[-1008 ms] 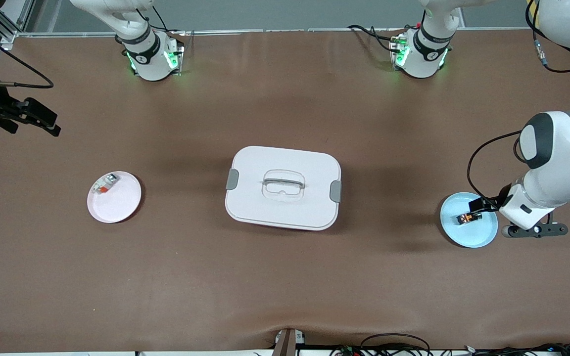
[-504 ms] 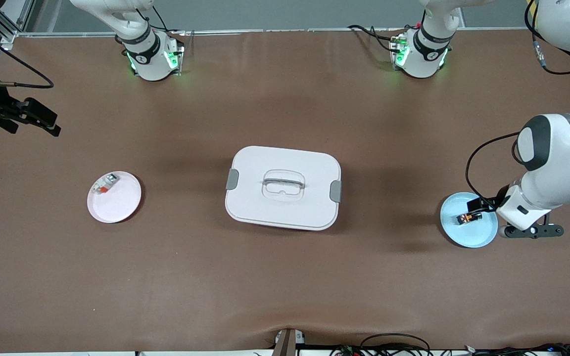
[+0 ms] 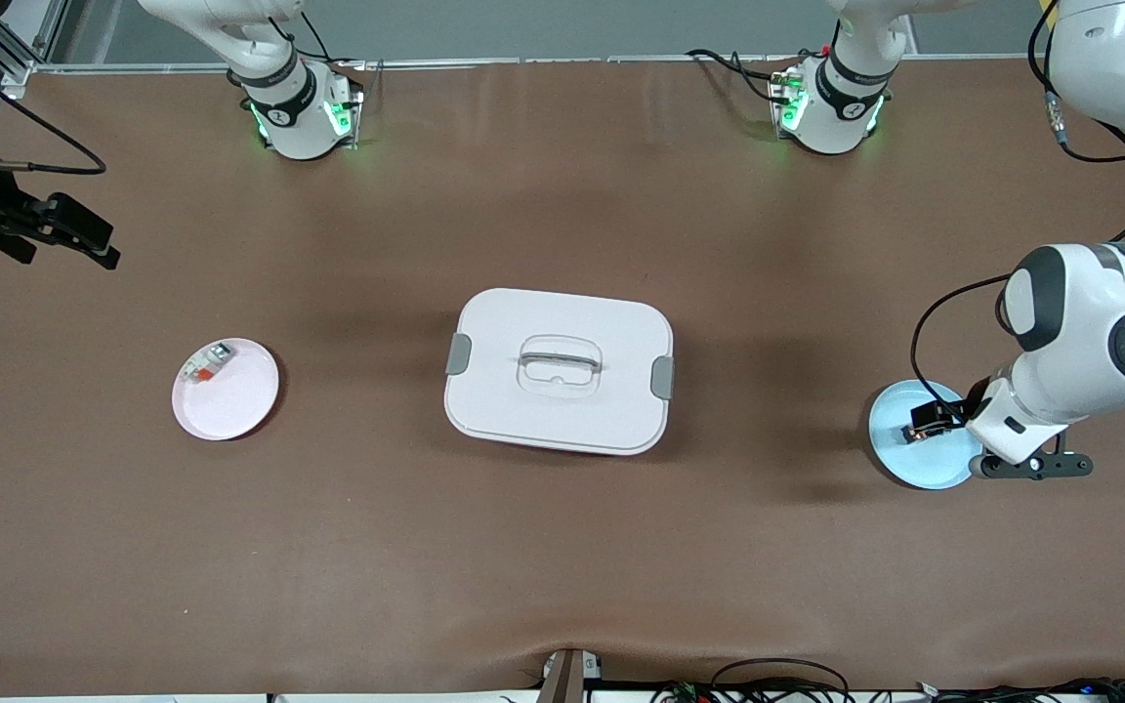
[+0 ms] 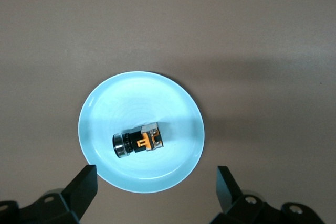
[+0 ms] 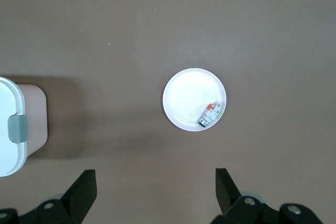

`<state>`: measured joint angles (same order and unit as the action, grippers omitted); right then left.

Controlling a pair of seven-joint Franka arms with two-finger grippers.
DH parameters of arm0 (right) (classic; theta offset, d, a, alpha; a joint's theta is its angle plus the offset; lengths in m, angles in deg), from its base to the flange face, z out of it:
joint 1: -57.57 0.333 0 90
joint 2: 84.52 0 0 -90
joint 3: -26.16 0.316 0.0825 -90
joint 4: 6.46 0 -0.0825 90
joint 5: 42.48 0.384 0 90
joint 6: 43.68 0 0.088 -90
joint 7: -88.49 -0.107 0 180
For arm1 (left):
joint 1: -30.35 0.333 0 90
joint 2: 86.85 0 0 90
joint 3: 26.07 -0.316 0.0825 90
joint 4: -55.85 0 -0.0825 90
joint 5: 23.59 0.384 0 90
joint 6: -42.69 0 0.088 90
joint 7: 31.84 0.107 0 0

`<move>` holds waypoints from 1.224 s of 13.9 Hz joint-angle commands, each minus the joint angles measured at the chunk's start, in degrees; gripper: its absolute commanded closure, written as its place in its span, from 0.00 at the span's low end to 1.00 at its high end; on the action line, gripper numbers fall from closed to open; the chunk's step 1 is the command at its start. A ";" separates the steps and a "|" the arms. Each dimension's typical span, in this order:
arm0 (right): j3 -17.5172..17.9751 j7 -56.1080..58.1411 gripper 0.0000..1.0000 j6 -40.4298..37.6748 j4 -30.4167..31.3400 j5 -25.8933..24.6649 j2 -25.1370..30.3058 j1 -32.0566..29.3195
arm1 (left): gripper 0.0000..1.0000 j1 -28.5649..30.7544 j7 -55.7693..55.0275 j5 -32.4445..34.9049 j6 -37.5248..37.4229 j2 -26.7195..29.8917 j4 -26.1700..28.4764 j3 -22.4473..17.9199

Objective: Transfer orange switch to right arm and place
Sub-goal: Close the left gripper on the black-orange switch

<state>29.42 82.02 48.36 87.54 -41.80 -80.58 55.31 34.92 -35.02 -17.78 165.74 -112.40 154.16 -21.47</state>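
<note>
Your left gripper (image 4: pixel 153 192) hangs over the blue plate (image 4: pixel 105 109), fingers spread wide, empty. The orange switch (image 4: pixel 137 142) lies on that plate. The right gripper (image 5: pixel 153 192) waits spread and empty, seemingly high over the table; the white box (image 3: pixel 559 369) sits mid-table.

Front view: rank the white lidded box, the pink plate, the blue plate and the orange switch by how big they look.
1. White lidded box.
2. Pink plate and blue plate: about alike, the blue one partly hidden.
3. Orange switch.

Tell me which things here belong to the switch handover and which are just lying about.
For the job: orange switch on the blue plate; left pincer, open above it; right pincer, open, waiting.
Lying about: white lidded box; pink plate with small part.
</note>
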 commanded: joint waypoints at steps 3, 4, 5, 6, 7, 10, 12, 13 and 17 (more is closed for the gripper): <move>0.25 -0.38 0.00 -0.81 -1.36 -0.58 -0.59 -0.38 | 0.00 0.45 0.89 1.31 1.92 -0.81 0.22 0.33; 0.25 -0.29 0.00 -0.81 -1.36 -0.58 -0.59 -0.46 | 0.00 0.36 0.89 1.31 2.01 -1.08 0.22 0.33; 0.25 -0.29 0.00 -0.81 -1.36 -0.58 -0.59 -0.55 | 0.00 0.45 0.98 1.40 2.36 -1.25 0.22 0.33; 0.25 -0.29 0.00 -0.81 -1.36 -0.58 -0.59 -0.55 | 0.00 0.53 1.33 1.40 3.06 -2.13 0.22 0.33; 0.25 -0.29 0.00 -0.81 -1.36 -0.58 -0.59 -0.55 | 0.00 0.53 1.94 1.40 3.85 -2.83 0.30 0.24; 0.25 -0.20 0.00 -0.81 -1.45 -0.67 -0.59 -0.64 | 0.00 1.23 1.68 1.22 4.91 -4.86 0.83 0.07; 0.25 -0.20 0.00 -0.81 -1.54 -0.67 -0.59 -0.64 | 0.00 2.81 1.77 1.40 5.35 -6.00 1.44 -0.02; 0.25 -0.20 0.00 -0.81 -1.54 -0.67 -0.59 -0.64 | 0.00 3.43 1.86 1.57 6.83 -6.52 2.32 -0.11; 0.25 -0.29 0.00 -0.81 -1.54 -0.58 -0.59 -0.55 | 0.00 5.54 0.90 3.07 8.87 -7.32 3.99 -0.02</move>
<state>29.28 82.02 48.36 87.36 -41.80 -80.58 55.22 40.21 -33.64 -15.84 173.56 -120.20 157.07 -21.78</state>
